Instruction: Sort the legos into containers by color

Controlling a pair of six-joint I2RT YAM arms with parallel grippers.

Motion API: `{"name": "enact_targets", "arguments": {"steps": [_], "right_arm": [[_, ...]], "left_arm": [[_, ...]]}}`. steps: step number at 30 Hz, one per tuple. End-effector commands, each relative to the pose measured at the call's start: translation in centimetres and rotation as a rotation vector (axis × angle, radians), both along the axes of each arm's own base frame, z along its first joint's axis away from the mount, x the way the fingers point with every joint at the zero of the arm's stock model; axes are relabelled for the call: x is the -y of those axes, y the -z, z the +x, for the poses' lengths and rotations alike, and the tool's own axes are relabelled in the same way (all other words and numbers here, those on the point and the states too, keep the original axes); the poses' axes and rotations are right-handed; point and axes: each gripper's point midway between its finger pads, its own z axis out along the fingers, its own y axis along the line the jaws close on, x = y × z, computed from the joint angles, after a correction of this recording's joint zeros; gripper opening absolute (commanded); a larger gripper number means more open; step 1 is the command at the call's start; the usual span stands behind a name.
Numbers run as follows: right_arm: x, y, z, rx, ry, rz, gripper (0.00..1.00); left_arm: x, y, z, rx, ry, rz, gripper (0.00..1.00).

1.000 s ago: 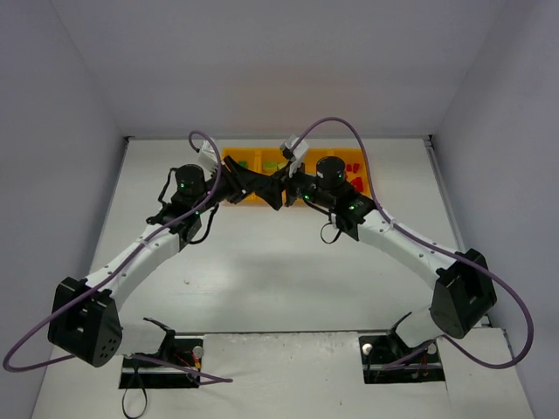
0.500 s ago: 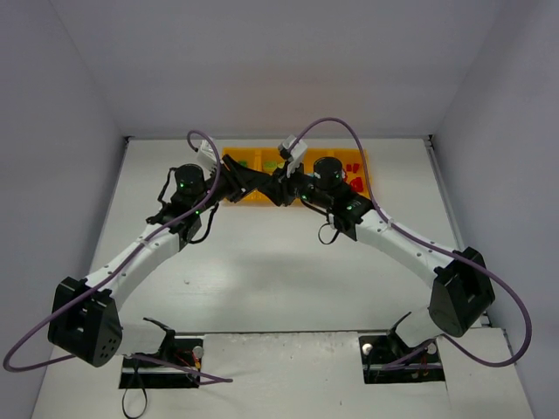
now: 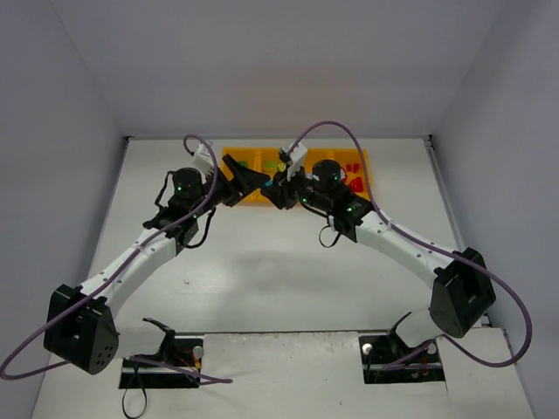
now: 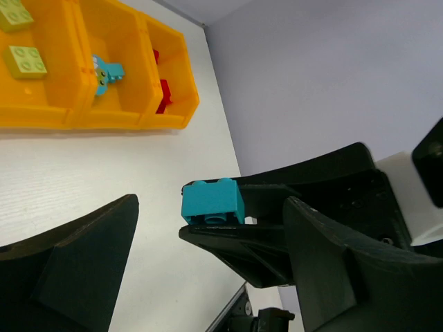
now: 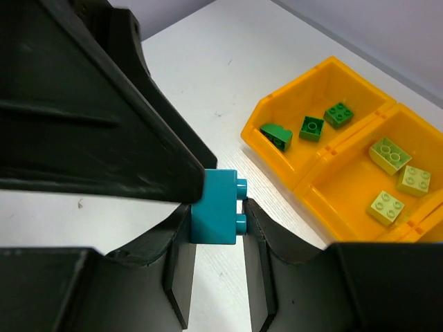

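Teal brick (image 4: 211, 200), likely light, rigid and slick, is pinched by its studded top and underside in the right gripper (image 5: 217, 220) near the tray (image 5: 274, 160). Left gripper (image 4: 210, 205) stands parted.

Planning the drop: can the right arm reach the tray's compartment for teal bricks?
Probably yes: the right gripper holds the teal brick near the tray, whose compartment for teal bricks is open-topped; the left gripper stands open.

tray (image 4: 41, 116): glossy plastic
teal brick (image 5: 214, 207): smooth plastic, slight sheen
right gripper fingers (image 5: 257, 277): matt plastic
table (image 4: 104, 173): matt, faint grain
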Motion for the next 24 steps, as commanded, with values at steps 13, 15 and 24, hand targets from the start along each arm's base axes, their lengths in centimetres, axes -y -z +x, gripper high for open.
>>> {"name": "enact_targets", "arguments": {"steps": [13,15,24], "right_arm": [[7.8,2.5,9.1,-0.096,0.447,-0.036,0.00],[10.0,3.6,11.1,-0.141,0.530,-0.046,0.00],[11.9,8.5,19.6,-0.248,0.673,-0.072,0.22]], "left_arm": [[-12.7,-1.9,-2.5,0.127,-0.341,0.480,0.87],[-14.6,-1.3,-4.0,0.138,-0.368,0.585,0.87],[-18.5,2.4,-8.3,0.139,-0.494,0.641,0.88]]}}
